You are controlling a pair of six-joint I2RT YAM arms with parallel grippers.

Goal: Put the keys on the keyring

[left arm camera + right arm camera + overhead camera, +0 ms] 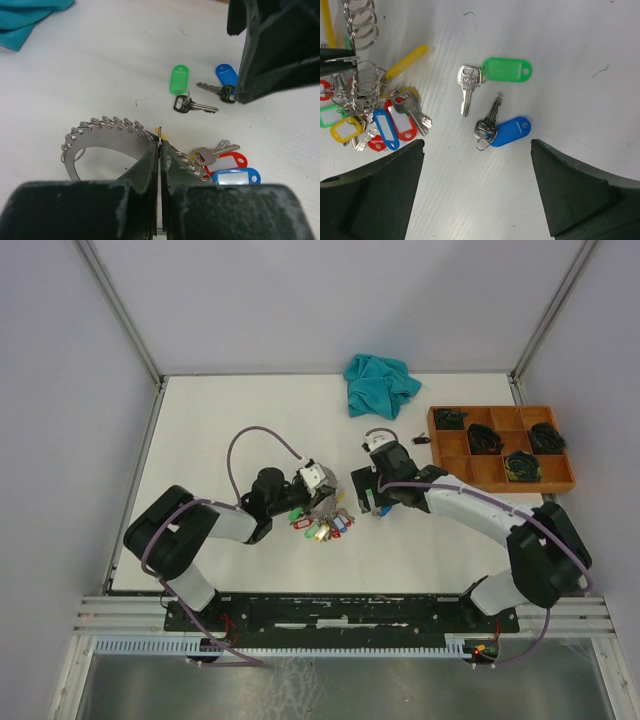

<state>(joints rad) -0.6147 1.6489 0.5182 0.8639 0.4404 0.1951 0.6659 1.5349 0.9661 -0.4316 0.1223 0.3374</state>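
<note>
My left gripper (159,146) is shut on the thin silver keyring (70,159), which arcs left with several tag loops threaded on it. A bunch of keys with red, blue and yellow tags (230,167) hangs from it on the table; it also shows in the top view (325,526). My right gripper (477,165) is open and empty, hovering just above two loose keys: one with a green tag (506,69) and one with a blue tag (511,130). Both lie flat, side by side, apart from the bunch. The green-tag key (178,80) also shows in the left wrist view.
A teal cloth (378,383) lies at the back. An orange compartment tray (462,468) with dark items stands at the right. A small black object (421,439) lies beside the tray. The two grippers (318,480) (368,502) are close together mid-table.
</note>
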